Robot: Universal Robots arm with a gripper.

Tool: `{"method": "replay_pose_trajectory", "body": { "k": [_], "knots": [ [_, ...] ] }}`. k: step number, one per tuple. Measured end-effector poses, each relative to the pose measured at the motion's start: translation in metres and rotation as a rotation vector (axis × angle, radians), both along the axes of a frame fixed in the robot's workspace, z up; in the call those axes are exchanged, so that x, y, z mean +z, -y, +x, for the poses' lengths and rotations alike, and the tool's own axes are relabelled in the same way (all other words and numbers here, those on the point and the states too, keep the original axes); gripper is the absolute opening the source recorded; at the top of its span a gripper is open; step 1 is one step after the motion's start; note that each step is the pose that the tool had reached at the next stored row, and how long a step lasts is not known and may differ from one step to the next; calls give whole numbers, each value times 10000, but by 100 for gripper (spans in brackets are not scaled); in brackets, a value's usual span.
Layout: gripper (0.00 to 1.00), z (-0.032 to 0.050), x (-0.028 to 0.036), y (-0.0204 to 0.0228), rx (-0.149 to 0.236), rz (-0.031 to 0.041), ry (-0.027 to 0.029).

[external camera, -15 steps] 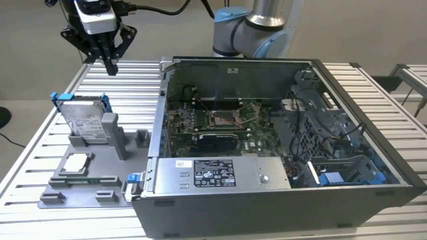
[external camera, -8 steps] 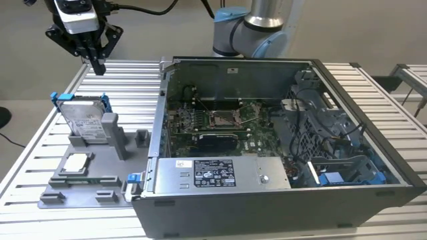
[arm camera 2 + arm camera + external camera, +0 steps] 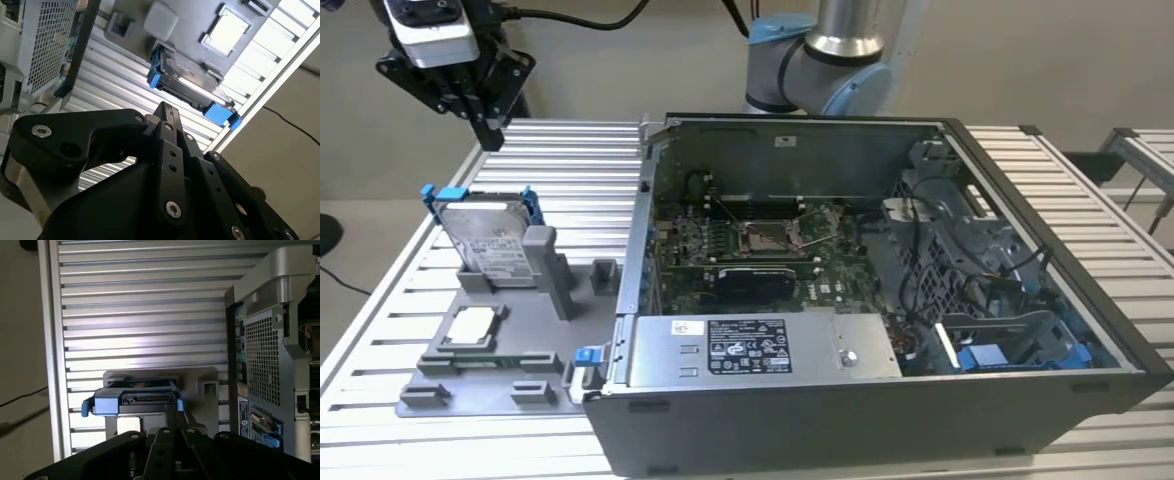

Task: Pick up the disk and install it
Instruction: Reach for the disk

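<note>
The disk [image 3: 488, 238], a silver-grey drive with a white label in a blue carrier frame, stands on edge in a slot of the grey fixture plate [image 3: 494, 385] at the exterior view's left. In both wrist views I see its blue-ended edge [image 3: 187, 90] [image 3: 132, 401]. My gripper [image 3: 490, 138] hangs in the air above and behind the disk, well apart from it. Its black fingers [image 3: 167, 117] meet at the tips [image 3: 172, 415], shut with nothing between them.
An open computer case [image 3: 881, 300] fills the middle of the slatted aluminium table [image 3: 560, 150]; its grey box with a black label [image 3: 754, 345] sits at the front. A small square silver chip [image 3: 470, 326] lies on the fixture plate. Bare slats stretch behind the disk.
</note>
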State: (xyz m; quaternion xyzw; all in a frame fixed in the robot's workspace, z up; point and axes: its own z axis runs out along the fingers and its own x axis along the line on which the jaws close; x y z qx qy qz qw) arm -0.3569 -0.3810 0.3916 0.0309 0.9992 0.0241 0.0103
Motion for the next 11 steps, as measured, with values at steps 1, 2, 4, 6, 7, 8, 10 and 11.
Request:
{"method": "replay_pose_trajectory", "body": {
  "k": [1, 2, 4, 6, 7, 8, 10, 11],
  "knots": [
    [0, -36, 0, 1, 14, 0, -1],
    [0, -68, 0, 2, 29, 0, -1],
    [0, -125, -1, 5, 65, 0, 0],
    [0, -173, -1, 8, 107, 0, -1],
    [0, -191, -1, 9, 135, 0, 0],
    [0, -208, -1, 10, 173, 0, -1],
    [0, -244, -2, 13, 252, 0, 0],
    [0, -265, -2, 15, 291, 0, -1]
  ]
}}
